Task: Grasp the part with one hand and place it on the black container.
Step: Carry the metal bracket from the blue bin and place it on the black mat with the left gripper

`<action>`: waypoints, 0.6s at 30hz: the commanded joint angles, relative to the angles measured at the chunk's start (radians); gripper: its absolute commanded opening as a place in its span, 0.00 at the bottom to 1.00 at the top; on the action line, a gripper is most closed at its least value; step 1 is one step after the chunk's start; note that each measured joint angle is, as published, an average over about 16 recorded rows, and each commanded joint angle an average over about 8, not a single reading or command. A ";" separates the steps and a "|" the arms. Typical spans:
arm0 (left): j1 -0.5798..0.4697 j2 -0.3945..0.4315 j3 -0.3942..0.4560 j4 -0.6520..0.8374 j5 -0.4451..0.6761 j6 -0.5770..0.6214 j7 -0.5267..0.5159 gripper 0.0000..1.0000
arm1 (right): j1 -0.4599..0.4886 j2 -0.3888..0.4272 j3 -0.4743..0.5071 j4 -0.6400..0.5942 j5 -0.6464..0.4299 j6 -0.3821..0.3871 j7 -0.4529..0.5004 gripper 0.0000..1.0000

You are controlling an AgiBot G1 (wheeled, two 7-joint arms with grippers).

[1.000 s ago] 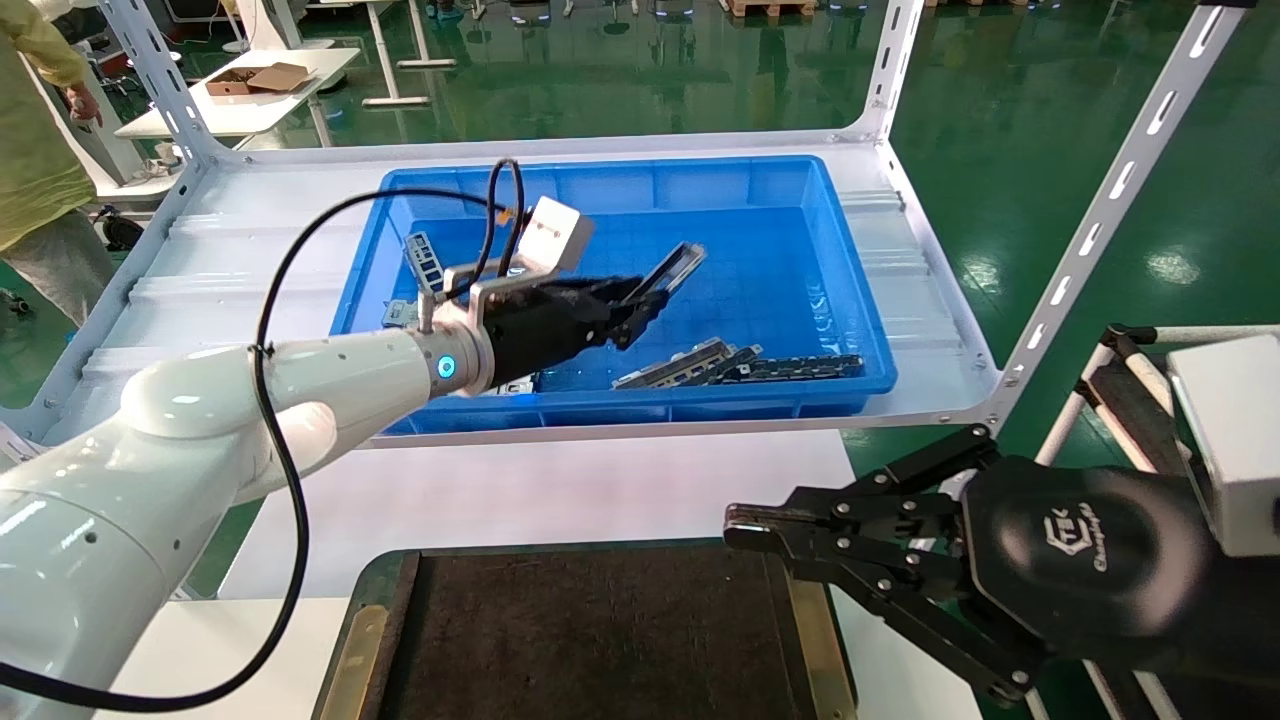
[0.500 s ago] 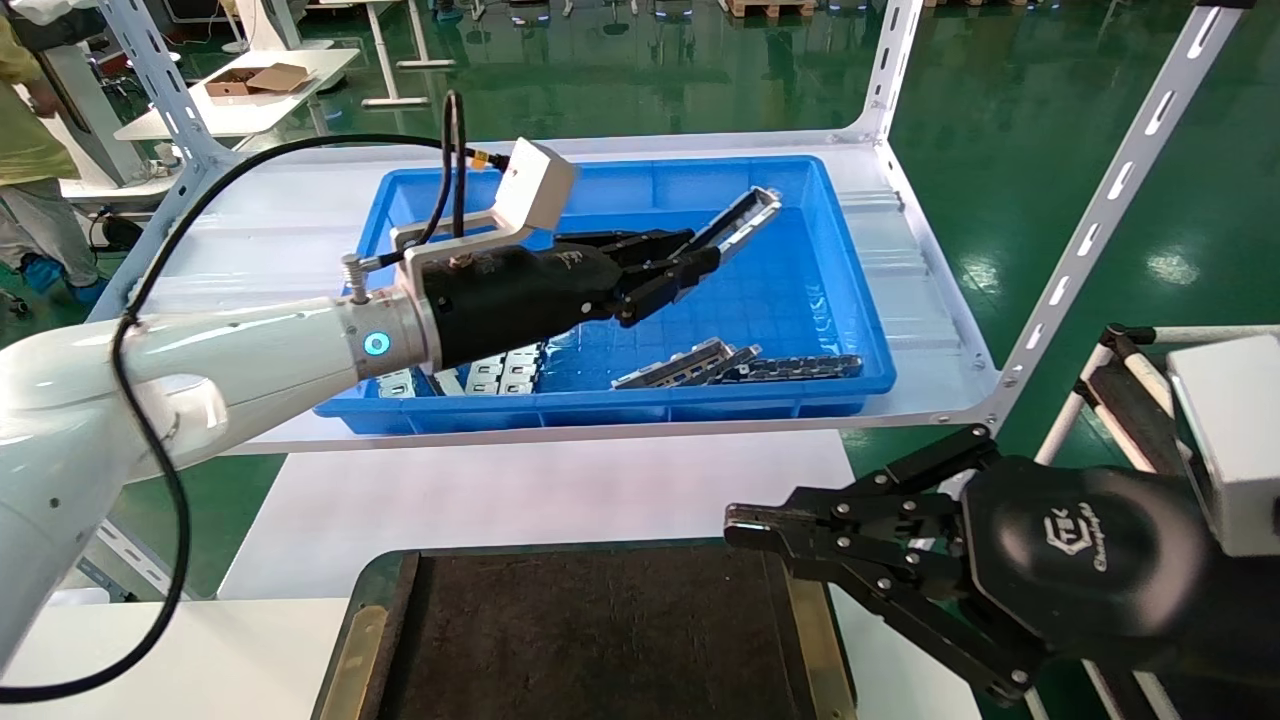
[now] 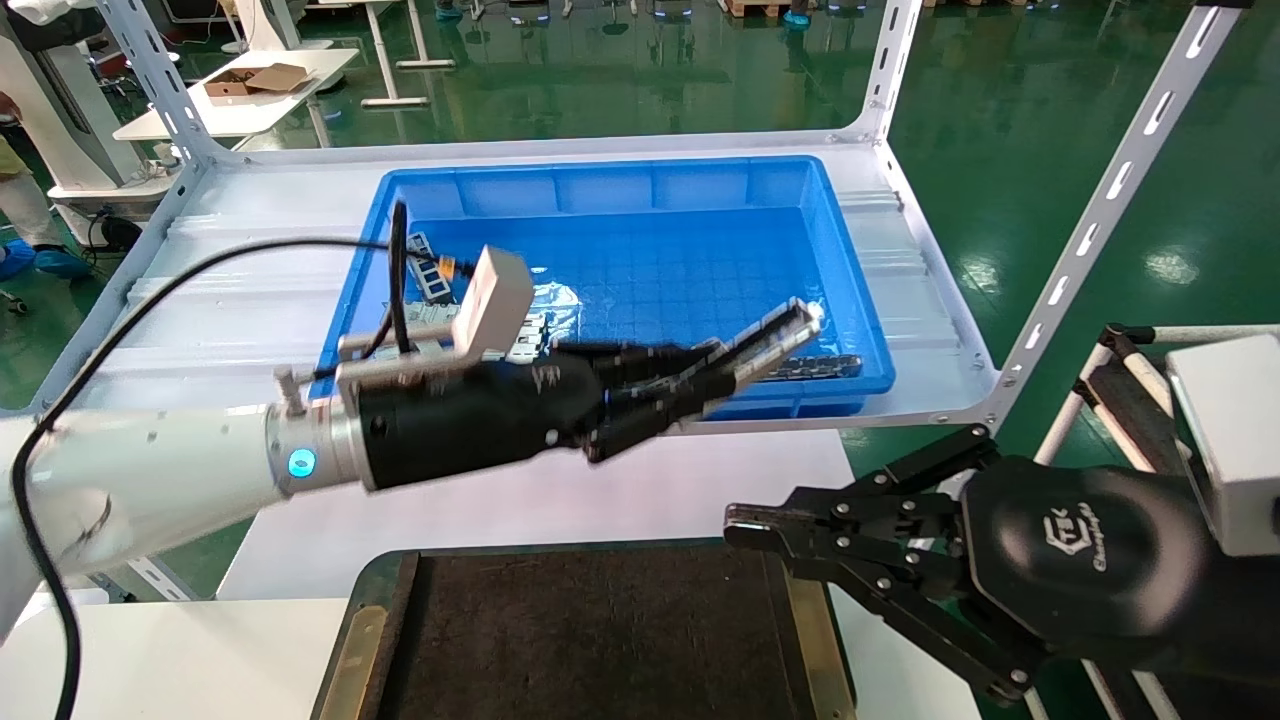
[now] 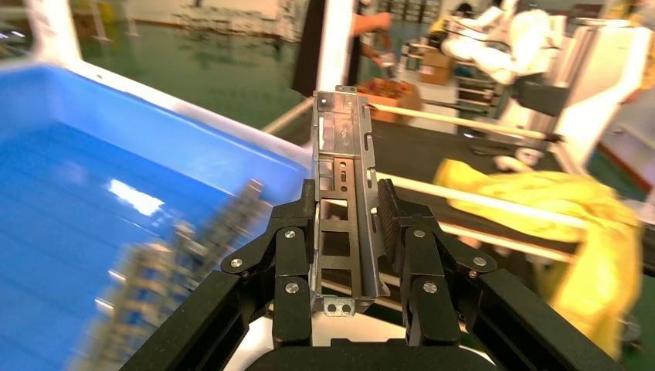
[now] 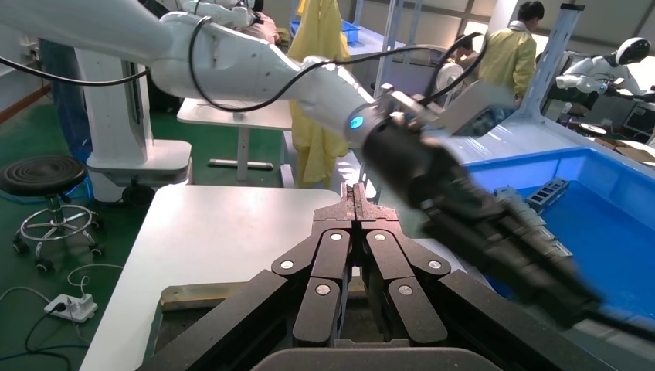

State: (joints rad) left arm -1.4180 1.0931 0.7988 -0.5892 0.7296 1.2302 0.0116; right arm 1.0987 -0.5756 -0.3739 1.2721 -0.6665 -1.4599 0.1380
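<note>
While the right gripper (image 3: 745,525) waits closed and empty over the black container's (image 3: 600,640) right brass edge, the left gripper (image 3: 690,385) clamps the part (image 3: 770,345) above the blue bin's (image 3: 640,190) near wall. Beyond its fingertips, dark strips (image 3: 815,368) lie in the bin; white bench (image 3: 540,490) lies open between bin and container.
</note>
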 commanded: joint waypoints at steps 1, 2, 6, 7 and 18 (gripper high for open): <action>0.037 -0.026 0.000 -0.055 -0.009 0.013 -0.017 0.00 | 0.000 0.000 0.000 0.000 0.000 0.000 0.000 0.00; 0.063 -0.040 0.003 -0.095 -0.010 0.003 -0.029 0.00 | 0.000 0.000 0.000 0.000 0.000 0.000 0.000 0.00; 0.173 -0.092 0.021 -0.264 -0.003 -0.069 -0.084 0.00 | 0.000 0.000 0.000 0.000 0.000 0.000 0.000 0.00; 0.200 -0.105 0.026 -0.305 0.000 -0.097 -0.099 0.00 | 0.000 0.000 0.000 0.000 0.000 0.000 0.000 0.00; 0.490 -0.175 0.064 -0.614 0.023 -0.544 -0.263 0.00 | 0.000 0.000 0.000 0.000 0.000 0.000 0.000 0.00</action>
State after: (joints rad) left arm -0.9398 0.9294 0.8678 -1.1874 0.7581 0.6880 -0.2481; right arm 1.0988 -0.5755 -0.3741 1.2721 -0.6663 -1.4598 0.1379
